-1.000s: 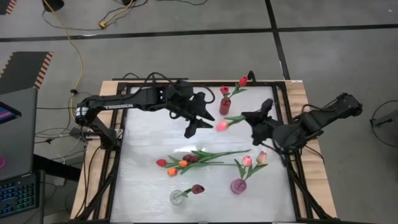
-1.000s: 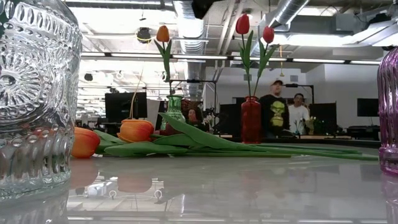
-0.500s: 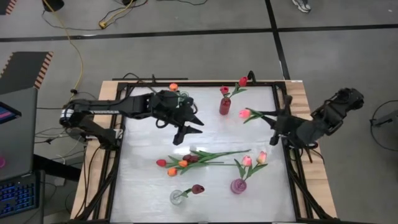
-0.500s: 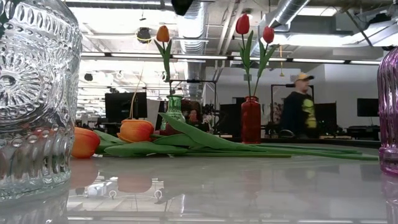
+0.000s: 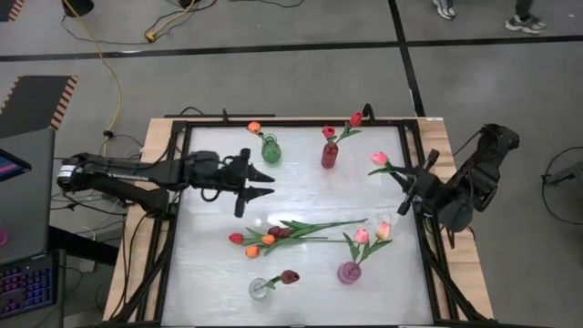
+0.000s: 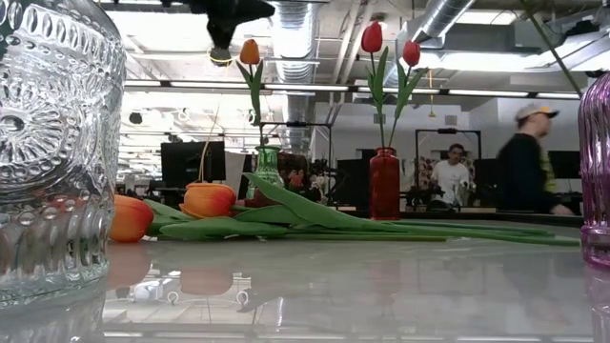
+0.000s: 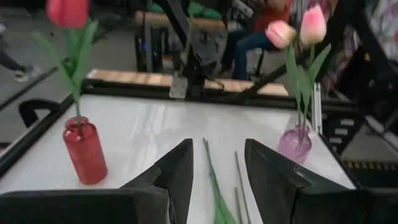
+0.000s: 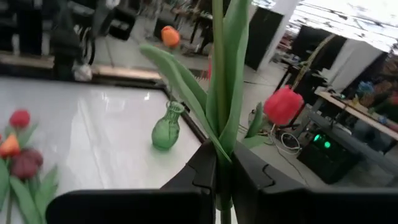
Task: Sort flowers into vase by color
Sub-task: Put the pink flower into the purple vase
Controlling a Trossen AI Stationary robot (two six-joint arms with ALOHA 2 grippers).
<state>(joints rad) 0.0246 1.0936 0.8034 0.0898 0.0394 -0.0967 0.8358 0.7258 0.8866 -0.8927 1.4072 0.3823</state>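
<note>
Looking down from the high view, the sorting is partly done: the green vase at the far side holds one orange tulip, the red vase two red ones, the purple vase two pink ones, and the clear vase near the front one maroon flower. A loose bunch of flowers lies in the middle of the surface, so I judge several are left to place. The right pincer, at the right edge, is closed on the stem of a pink tulip. The left pincer hangs open and empty over the left half of the surface.

From the low view, orange heads with long green leaves rest flat on the surface.

From the left wrist view, its fingers stand apart, holding nothing.

From the right wrist view, the thin green stem with leaves is pinched between the fingers.
</note>
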